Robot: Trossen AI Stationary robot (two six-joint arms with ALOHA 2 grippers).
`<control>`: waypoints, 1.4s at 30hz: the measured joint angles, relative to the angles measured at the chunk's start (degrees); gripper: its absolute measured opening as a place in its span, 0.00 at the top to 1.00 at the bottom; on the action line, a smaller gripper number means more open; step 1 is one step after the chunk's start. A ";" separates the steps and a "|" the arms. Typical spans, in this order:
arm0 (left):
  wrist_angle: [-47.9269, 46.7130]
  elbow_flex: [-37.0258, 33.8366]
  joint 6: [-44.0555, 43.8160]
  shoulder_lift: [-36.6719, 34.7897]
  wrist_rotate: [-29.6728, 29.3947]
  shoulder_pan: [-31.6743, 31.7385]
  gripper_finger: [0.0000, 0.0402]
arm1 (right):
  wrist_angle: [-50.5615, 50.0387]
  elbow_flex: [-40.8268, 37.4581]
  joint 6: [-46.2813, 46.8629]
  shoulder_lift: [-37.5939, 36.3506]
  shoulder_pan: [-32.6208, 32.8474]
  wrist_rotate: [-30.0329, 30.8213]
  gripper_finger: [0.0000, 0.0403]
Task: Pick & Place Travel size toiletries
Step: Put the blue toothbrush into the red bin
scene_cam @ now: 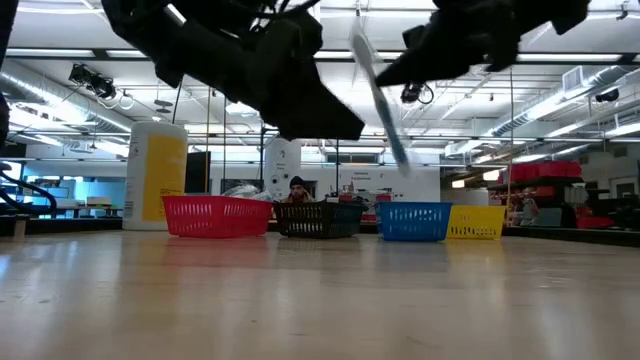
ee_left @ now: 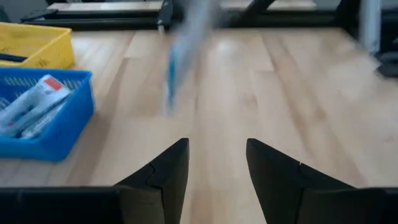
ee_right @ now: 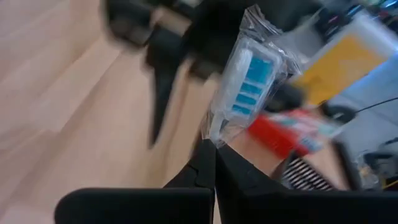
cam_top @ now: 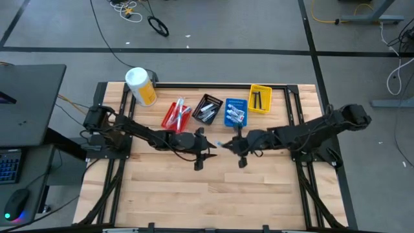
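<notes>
- High view: we see four small bins in a row at the far side of the tabletop point(cam_top: 194, 194): a red bin point(cam_top: 176, 115), a black bin point(cam_top: 207, 109), a blue bin point(cam_top: 235, 112) and a yellow bin point(cam_top: 259, 98). Each already carries toiletries, so we judge they serve as sorting stations by kind.
- A yellow canister point(cam_top: 140, 86) stands upright beyond the red bin, apart from the work.
- Both arms reach toward the middle of the tabletop, just in front of the bins, their tips near each other.
- The right end effector point(ee_right: 213, 149) has its fingers pinched together on the lower edge of a clear-wrapped toothbrush point(ee_right: 244, 78) with a blue and white handle. We see the packet held in the air, clear of the wood; in the low view it hangs tilted above the blue bin's side of the row.
- We judge it is held up so that it can be handed over to the left gripper.
- The left end effector point(ee_left: 216, 163) has its fingers spread apart with nothing between them; it hovers over bare wood near the blue bin, holding nothing.
</notes>
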 joint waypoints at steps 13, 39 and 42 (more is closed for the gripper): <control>6.39 0.64 2.50 1.33 -14.14 0.08 0.58 | 5.33 0.02 4.51 0.00 -3.37 -4.54 1.00; 15.03 0.65 4.78 1.44 -6.77 0.72 0.84 | 5.92 0.02 4.74 0.00 -3.05 -4.14 1.00; 14.78 0.65 3.34 1.44 -6.62 1.23 0.91 | 5.85 0.02 4.77 0.00 -3.09 -3.96 1.00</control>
